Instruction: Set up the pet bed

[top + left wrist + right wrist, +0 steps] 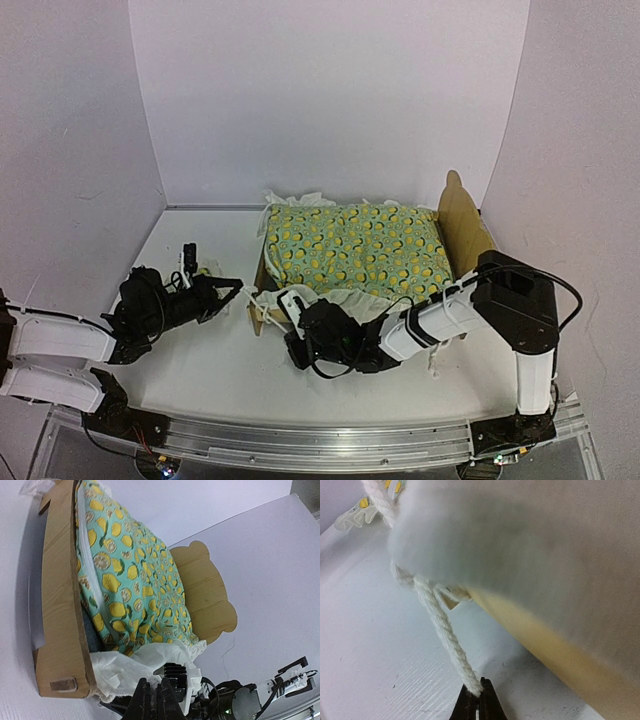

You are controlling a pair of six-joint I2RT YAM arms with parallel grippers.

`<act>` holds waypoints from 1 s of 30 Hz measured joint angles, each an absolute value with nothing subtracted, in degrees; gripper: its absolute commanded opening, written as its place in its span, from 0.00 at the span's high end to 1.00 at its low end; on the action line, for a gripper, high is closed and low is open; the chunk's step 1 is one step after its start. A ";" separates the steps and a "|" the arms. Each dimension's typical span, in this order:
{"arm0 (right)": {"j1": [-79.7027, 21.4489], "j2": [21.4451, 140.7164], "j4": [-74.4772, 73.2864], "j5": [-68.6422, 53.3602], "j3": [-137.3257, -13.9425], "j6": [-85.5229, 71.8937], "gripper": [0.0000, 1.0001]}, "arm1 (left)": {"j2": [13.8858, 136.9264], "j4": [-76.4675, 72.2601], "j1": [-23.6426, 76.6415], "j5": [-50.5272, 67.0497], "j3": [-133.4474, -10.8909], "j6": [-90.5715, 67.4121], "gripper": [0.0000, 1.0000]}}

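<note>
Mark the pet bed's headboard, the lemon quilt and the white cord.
Pet bed headboard [205, 592], left wrist view: middle of the plywood panel.
Lemon quilt [355, 250], top view: centre of the patterned top.
White cord [446, 635], right wrist view: midway along the twisted strand.

The pet bed [60, 605] reads as bare matt plywood to me, pale and smooth. The quilt [360, 250] on it is soft printed cloth with a crinkly white ruffle. By its corner I see a rough twisted cord [445, 636]; the table [370, 670] under it is matt white, finely ridged.
</note>
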State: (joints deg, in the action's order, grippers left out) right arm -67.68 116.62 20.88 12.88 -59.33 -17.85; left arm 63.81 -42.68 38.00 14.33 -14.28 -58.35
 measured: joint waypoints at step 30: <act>-67.07 116.38 21.82 17.26 -55.37 -15.46 0.98 | 47.16 -25.54 37.91 -5.63 -2.61 -53.47 1.00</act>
